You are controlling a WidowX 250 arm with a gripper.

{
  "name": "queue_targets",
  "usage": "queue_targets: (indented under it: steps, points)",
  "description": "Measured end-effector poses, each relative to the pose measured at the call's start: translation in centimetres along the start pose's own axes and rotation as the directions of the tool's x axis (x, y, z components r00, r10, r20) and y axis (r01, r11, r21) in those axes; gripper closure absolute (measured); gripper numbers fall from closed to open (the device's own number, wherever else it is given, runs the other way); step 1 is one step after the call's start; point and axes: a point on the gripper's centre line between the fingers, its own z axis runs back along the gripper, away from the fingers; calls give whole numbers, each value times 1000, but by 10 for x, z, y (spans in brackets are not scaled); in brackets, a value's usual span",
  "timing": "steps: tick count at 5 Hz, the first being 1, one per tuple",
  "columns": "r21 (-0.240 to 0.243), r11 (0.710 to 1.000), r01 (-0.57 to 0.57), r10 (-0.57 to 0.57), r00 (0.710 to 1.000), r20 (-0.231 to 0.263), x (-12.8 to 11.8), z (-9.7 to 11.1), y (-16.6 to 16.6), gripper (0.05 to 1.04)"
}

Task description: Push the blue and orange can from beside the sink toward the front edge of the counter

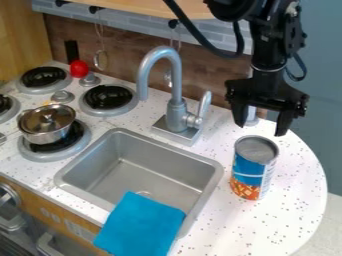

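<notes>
Shows at upper right a black two-finger gripper, released, with fingers spread wide and nothing grasped. Places just below, at right of the frame, an upright cylindrical metal can on a speckled white countertop, beside a grey rectangular sink. Includes a bright blue cloth over the sink's near rim at bottom centre, and a lidded silver pot at left. Judged by form, likely stiff and hard to crush, moderately heavy if full, light if empty; perhaps slightly slippery along the smooth wrap. Best gripped across opposite sides near mid-height. Bears a blue, white and orange-red label, with no brand or wording legible.
</notes>
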Motion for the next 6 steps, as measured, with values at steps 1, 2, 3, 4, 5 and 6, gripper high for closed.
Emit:
queue_targets:
  steps: [1,2,3,4,5,6]
  points:
    - [16,1000,-17,17,1000,2,7,0,18,83]
    - [27,999,-32,32,999,14,12,-2,34,83]
    - [35,999,-30,30,999,15,14,-3,43,83]
    - [33,999,-32,31,999,36,19,-3,51,83]
    - [28,999,-43,41,997,59,24,-7,51,83]
    - [51,997,-54,51,998,42,32,-33,44,83]
